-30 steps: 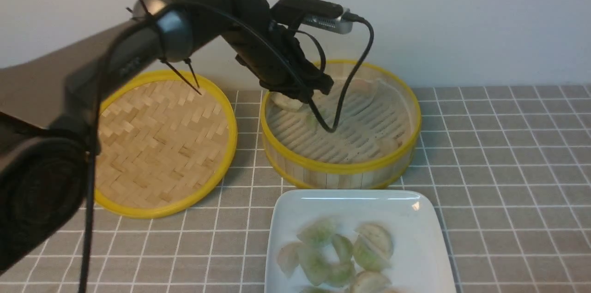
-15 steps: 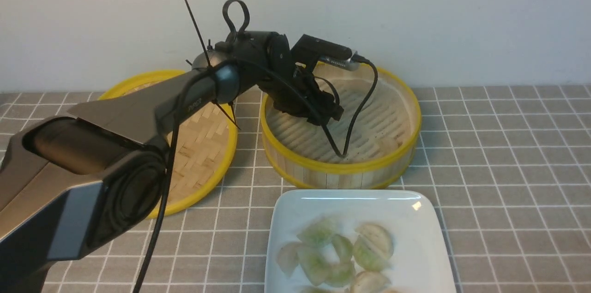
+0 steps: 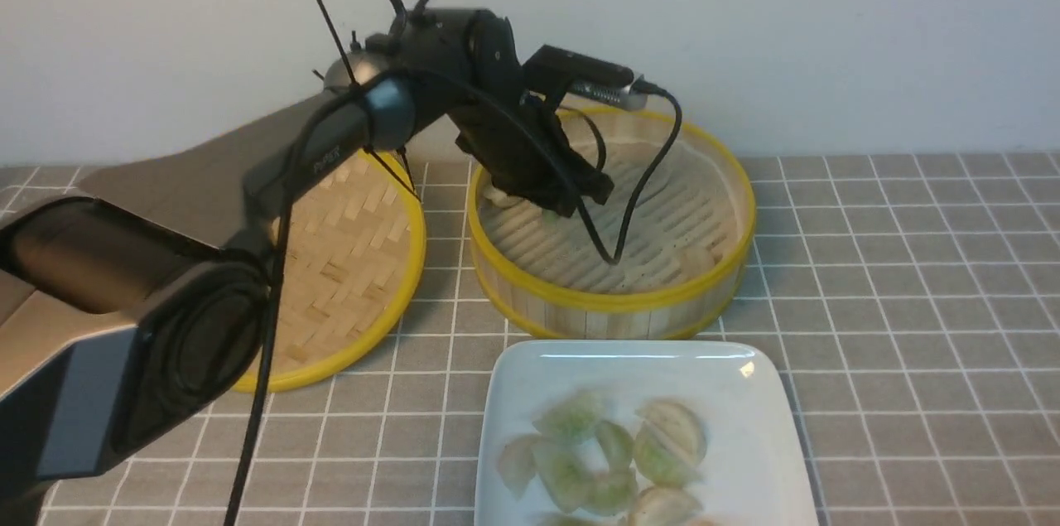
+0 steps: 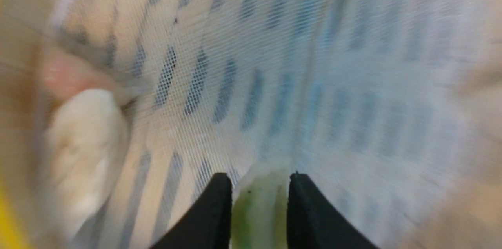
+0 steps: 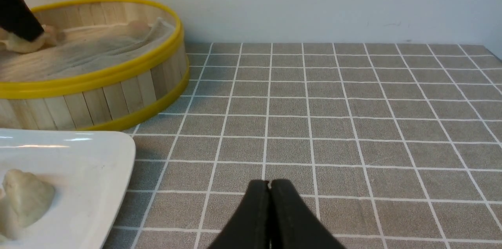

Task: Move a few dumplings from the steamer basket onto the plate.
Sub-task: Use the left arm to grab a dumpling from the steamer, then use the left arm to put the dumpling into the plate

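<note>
My left gripper (image 3: 556, 207) reaches into the left part of the steamer basket (image 3: 613, 301). In the left wrist view it (image 4: 257, 180) is shut on a greenish dumpling (image 4: 257, 206), just above the cloth-lined slat floor (image 4: 313, 84). A pale dumpling (image 3: 499, 196) lies beside it by the basket's left wall and also shows in the left wrist view (image 4: 84, 143). Several greenish dumplings (image 3: 613, 451) lie on the white square plate (image 3: 745, 393) in front of the basket. My right gripper (image 5: 270, 183) is shut and empty, low over the tablecloth to the right of the plate (image 5: 98, 162).
The flat woven yellow-rimmed lid (image 3: 348, 277) lies left of the basket, partly under my left arm. A black cable (image 3: 638, 195) hangs from the left wrist into the basket. The grey checked tablecloth (image 5: 353, 104) stretches right of the basket (image 5: 117, 96). A wall stands behind.
My left arm has dropped and its gripper has moved right, deeper into the basket, then risen slightly. The dumplings on the plate have not moved.
</note>
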